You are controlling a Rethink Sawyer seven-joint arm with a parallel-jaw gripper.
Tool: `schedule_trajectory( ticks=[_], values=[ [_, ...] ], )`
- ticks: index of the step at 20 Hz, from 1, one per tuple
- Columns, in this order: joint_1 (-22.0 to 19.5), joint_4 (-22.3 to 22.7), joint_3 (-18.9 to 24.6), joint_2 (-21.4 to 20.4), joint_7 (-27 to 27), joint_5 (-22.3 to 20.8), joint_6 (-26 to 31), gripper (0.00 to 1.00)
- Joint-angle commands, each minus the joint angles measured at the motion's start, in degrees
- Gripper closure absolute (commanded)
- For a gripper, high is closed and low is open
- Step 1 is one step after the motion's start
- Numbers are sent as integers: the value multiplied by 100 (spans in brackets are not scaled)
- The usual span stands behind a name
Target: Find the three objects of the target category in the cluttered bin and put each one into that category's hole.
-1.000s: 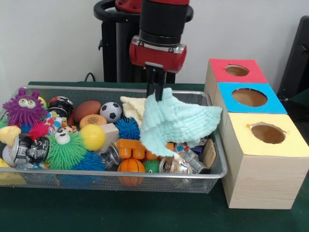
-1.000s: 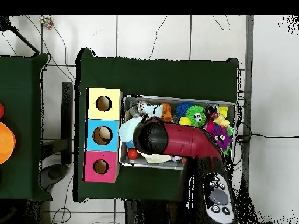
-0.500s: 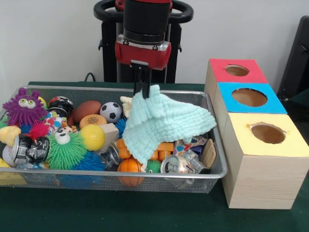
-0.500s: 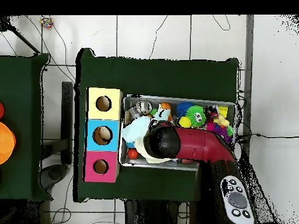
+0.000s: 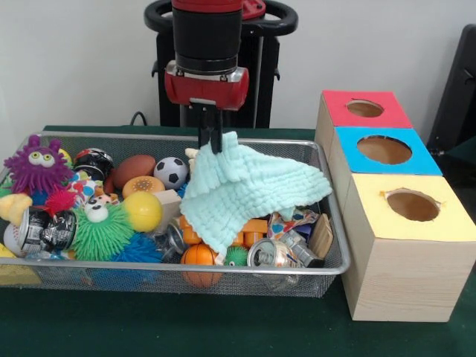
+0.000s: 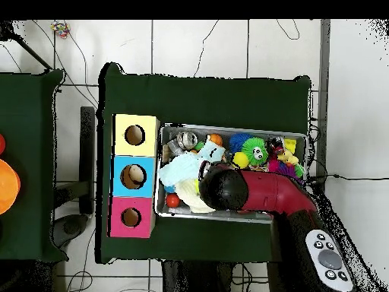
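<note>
In the front view, the pincer [image 5: 210, 138] pinches one corner of a pale mint cloth [image 5: 245, 192], which hangs spread over the right half of the wire bin [image 5: 327, 256]. Left of it lie a soccer ball [image 5: 171, 172], a yellow ball [image 5: 143, 211] and a purple monster [image 5: 36, 163]. Right of the bin stand the red box [image 5: 364, 108], blue box [image 5: 384, 150] and yellow box [image 5: 411, 206], each holed on top.

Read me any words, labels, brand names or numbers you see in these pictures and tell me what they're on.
None can be read.
Silver cans in the wire bin: dark label print, too blurred to read.
Coloured boxes: plain, no writing.
Light blue cloth in the end effector: no writing.
</note>
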Motion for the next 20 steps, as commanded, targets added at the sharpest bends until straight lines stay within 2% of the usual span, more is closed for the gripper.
schedule_trajectory(
  ticks=[1,5,8,10,13,15,17,20],
  values=[
    [-328,420,976,193,-995,-449,-6,100],
    [-556,624,1206,-53,-1055,-452,199,100],
    [-863,772,1437,-29,-1162,-514,145,100],
    [-1054,922,1559,-23,-1188,-641,-9,100],
    [-1285,1350,1612,-272,-1011,-963,-499,100],
    [-1430,1490,1688,-342,-980,-1099,-576,100],
    [-1663,1519,1906,-198,-1047,-1128,-524,100],
    [-2281,1516,2375,370,-1210,-887,-216,100]
  ],
)
